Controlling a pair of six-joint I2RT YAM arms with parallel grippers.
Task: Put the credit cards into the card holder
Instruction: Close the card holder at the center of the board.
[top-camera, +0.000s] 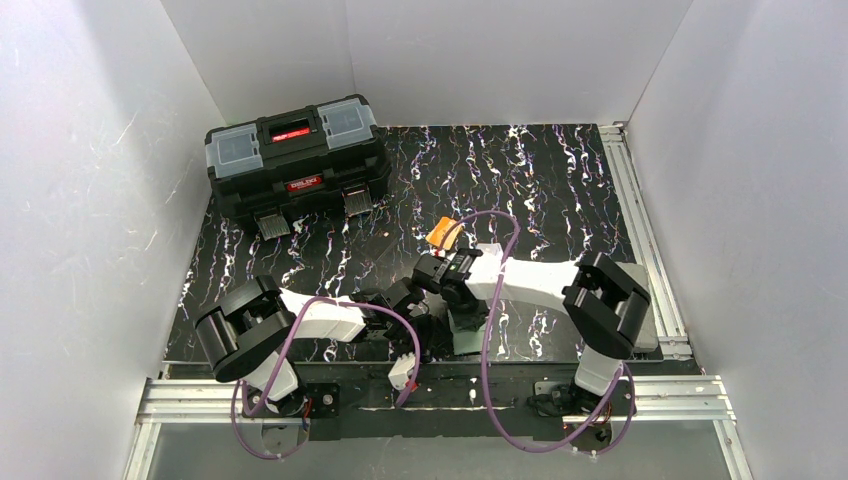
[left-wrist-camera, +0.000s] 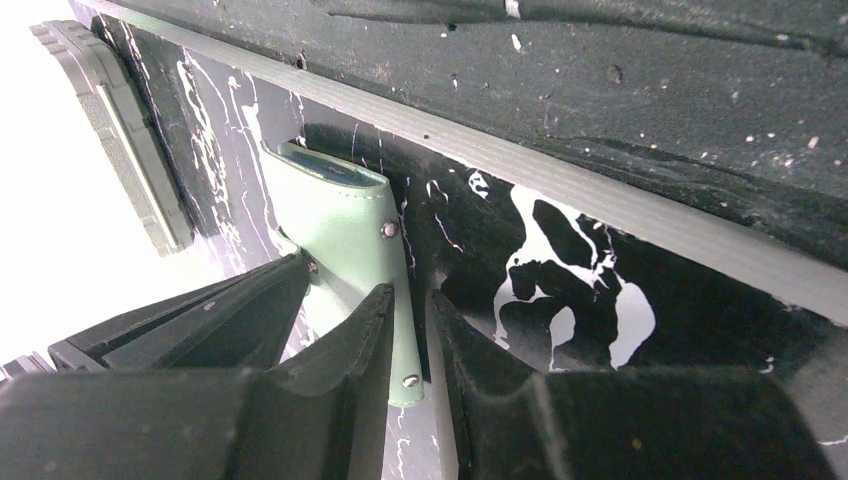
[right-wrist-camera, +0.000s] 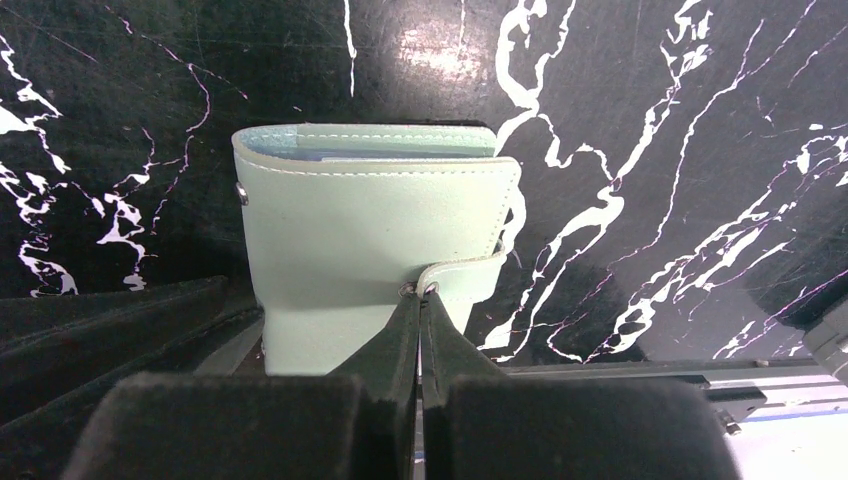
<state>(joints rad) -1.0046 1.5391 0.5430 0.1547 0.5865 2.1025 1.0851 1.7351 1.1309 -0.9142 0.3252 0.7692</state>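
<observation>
While both arms are bunched up together near the front middle of the table (right-wrist-camera: 650, 150), the green wallet (right-wrist-camera: 370, 230) sits right between them, folded closed with its strap across the front. The right gripper (right-wrist-camera: 422, 300) has its fingers pinched almost completely together on the snap tab (right-wrist-camera: 455, 275), right at the stud, so that's a narrow grip on the tab. The left gripper (left-wrist-camera: 410, 330) comes in from the other side. Its fingers are also close together, with the wallet's riveted edge running between them, and it looks clamped on that edge. I honestly can't tell if the wallet is lying flat or lifted a bit off the marble-pattern surface.

The orange card (top-camera: 443, 234) is out on the table just beyond the right gripper, not in the wallet and not in either gripper. In the overhead view the arms hide the wallet. The black toolbox (top-camera: 295, 165) sits in the far left corner, well away from all this.
</observation>
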